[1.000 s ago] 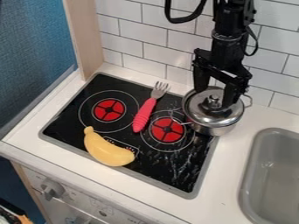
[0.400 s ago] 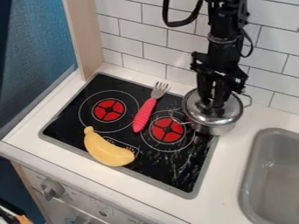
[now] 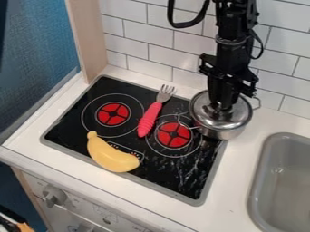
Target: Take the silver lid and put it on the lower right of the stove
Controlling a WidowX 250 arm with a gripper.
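Silver lid (image 3: pixel 238 118): while gripper (image 3: pixel 222 108) points down, directly under its fingertips, atop pot (image 3: pixel 223 133).
Grip: closed on lid.

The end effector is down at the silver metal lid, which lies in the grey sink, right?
The silver metal lid isn't in the grey sink: the camera view shows it on the silver metal pot, with the end effector down at it.

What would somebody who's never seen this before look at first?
Probably the big black robot arm, coming down from the top edge with its black two-finger gripper at the shiny round silver lid on the metal pot. Next, maybe the curved yellow toy banana at the black stove's front edge, below two bright red burner circles.
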